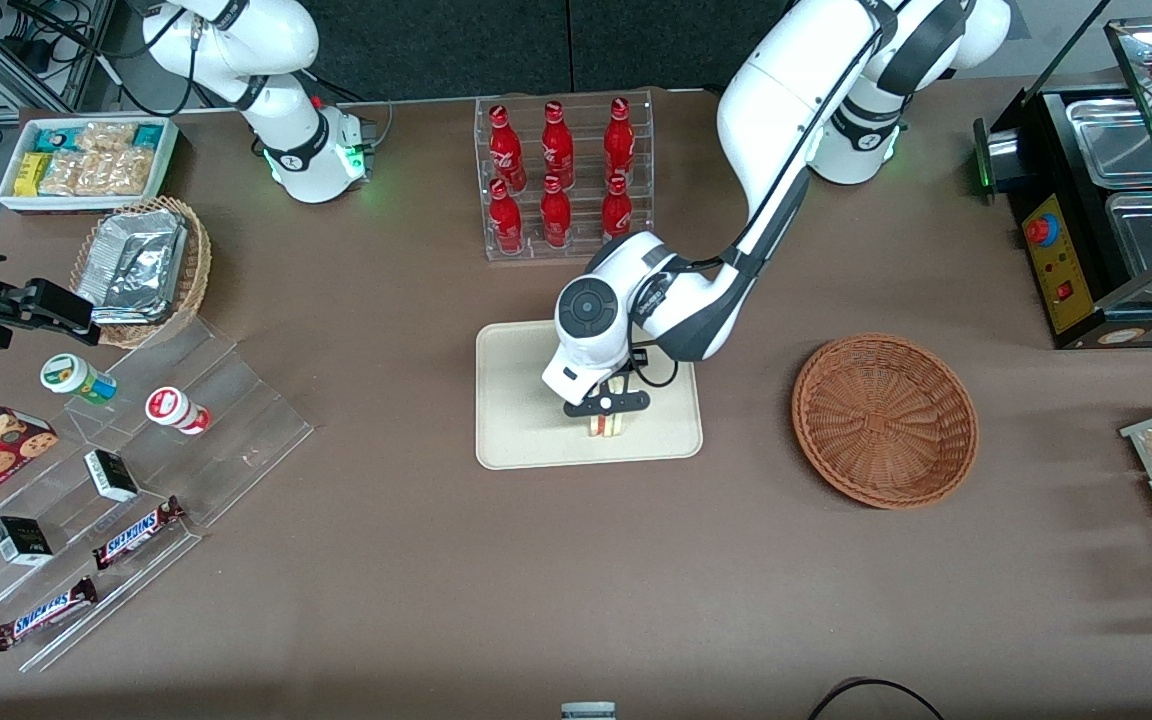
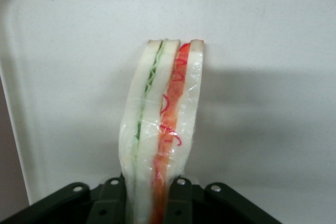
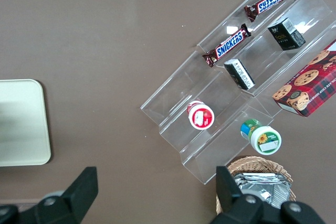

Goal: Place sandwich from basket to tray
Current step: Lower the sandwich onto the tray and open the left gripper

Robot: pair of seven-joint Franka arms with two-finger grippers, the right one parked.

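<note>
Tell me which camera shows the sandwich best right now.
The left wrist view: the sandwich is in the middle of it, wrapped, filling layers clear, held in the gripper over the tray. The front view shows only a sliver under the gripper. The right wrist view misses it.

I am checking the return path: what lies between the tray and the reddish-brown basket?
Only bare table; front view. The gripper holds the sandwich over the tray, basket empty.

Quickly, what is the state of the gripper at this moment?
Gripper: closed on the sandwich, above the tray.
</note>
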